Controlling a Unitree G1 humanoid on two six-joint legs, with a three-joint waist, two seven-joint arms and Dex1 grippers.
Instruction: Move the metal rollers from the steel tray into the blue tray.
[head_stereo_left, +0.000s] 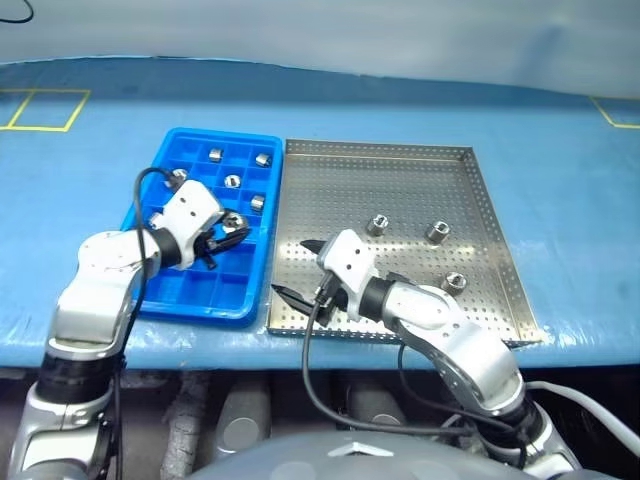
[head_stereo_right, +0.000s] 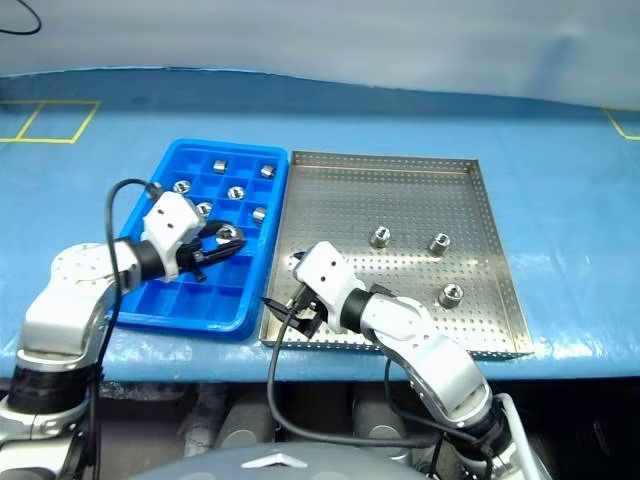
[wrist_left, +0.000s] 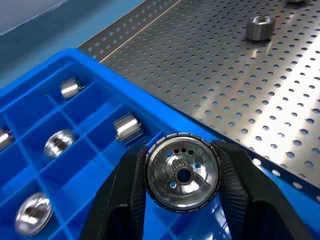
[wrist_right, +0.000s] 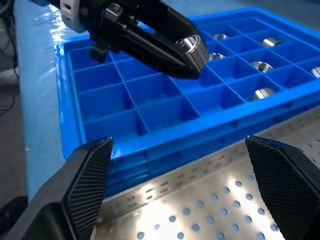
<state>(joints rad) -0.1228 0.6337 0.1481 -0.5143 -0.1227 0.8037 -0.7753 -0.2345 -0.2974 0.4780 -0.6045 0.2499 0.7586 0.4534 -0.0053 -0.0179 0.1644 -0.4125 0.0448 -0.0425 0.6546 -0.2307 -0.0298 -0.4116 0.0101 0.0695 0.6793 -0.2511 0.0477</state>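
My left gripper (head_stereo_left: 228, 238) is shut on one shiny metal roller (wrist_left: 182, 172) and holds it just above the compartments on the right side of the blue tray (head_stereo_left: 213, 136). Several rollers lie in the tray's far compartments, among them one at the back (head_stereo_left: 215, 154) and one by the right wall (head_stereo_left: 257, 202). To the right sits the steel tray (head_stereo_left: 380, 148), with three rollers standing on its perforated floor (head_stereo_left: 377, 225), (head_stereo_left: 437, 231), (head_stereo_left: 455, 281). My right gripper (head_stereo_left: 296, 270) stands open and empty over the steel tray's near left corner, facing the blue tray.
Both trays rest side by side on a table under a blue cover (head_stereo_left: 560, 200). Yellow tape marks (head_stereo_left: 45, 110) lie at the far left and far right. The table's front edge (head_stereo_left: 590, 345) runs just in front of the trays' near rims.
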